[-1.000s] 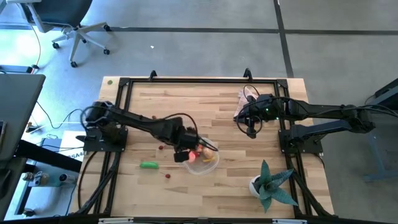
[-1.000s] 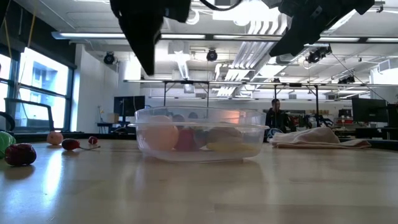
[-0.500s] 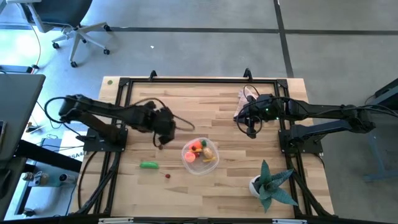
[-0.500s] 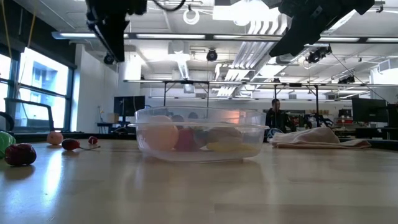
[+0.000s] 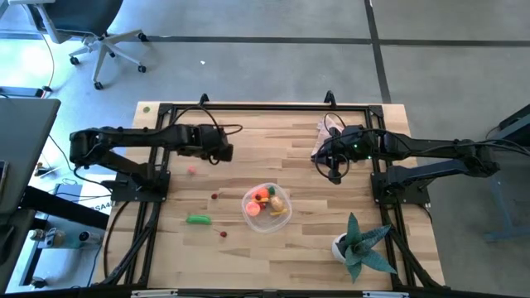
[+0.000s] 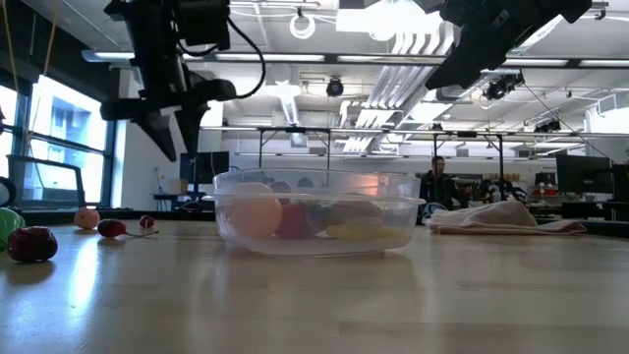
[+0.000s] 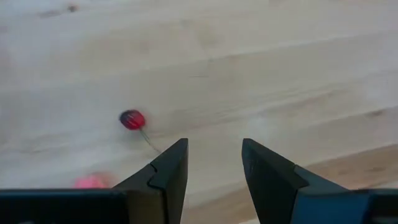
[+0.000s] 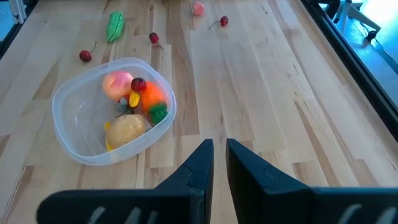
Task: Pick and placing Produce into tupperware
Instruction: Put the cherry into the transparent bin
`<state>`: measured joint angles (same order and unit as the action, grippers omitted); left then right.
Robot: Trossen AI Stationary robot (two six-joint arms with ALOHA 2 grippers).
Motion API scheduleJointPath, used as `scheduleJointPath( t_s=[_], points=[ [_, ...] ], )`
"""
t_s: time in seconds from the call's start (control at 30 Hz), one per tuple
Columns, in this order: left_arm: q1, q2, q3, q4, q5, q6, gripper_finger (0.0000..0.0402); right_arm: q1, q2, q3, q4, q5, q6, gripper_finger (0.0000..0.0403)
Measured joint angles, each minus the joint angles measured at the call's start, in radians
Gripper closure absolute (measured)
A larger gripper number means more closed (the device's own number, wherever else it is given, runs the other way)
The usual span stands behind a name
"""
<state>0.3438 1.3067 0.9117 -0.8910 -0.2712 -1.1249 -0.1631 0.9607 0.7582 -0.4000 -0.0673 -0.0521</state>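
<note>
Wooden table (image 5: pixel 331 240), left to right. Left gripper (image 5: pixel 225 152) hangs over the far-left part of the table, fingers apart, nothing between them. In its wrist view a red berry (image 7: pixel 132 119) with a thin stem lies on the bare wood just ahead of the fingertips, off to one side; a pink blur at the picture's edge is probably the pink ball (image 5: pixel 191 170).

Loose produce: pink ball nearest the left gripper, toward the left edge; a second berry (image 5: pixel 214 197) nearer the centre; green pod (image 5: pixel 197 219) toward the near edge, long axis running along that edge; a third berry (image 5: pixel 223 234) beside it.

Tupperware (image 5: pixel 267 207) sits just near-side of the table's centre, already holding orange, tan, pink and yellow pieces.

Right gripper (image 5: pixel 333 165) waits over the far-right part, fingers nearly together, empty.

Judgement: every loose piece lies left of the tupperware, so the left arm is nearer.
</note>
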Motion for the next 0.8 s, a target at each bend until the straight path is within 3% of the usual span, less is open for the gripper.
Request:
scheduleJointPath(
  t_s=[0.17,0.43,0.6,0.8],
  points=[
    [0.024,-0.001,0.0,0.01,0.052,-0.099,0.0261,0.0,0.0,0.0,-0.001,0.0,0.0,0.0371],
    [0.025,-0.001,-0.001,-0.096,0.046,-0.552,0.0261,0.0,0.0,0.0,0.0,0.0,0.0,0.0371],
    [0.041,-0.001,-0.001,-0.126,-0.005,-0.629,0.0261,0.0,0.0,0.0,0.0,0.0,0.0,0.0371],
    [0.116,0.0,-0.04,-0.116,0.031,-0.637,0.0261,0.0,0.0,0.0,0.0,0.0,0.0,0.0371]
  ],
)
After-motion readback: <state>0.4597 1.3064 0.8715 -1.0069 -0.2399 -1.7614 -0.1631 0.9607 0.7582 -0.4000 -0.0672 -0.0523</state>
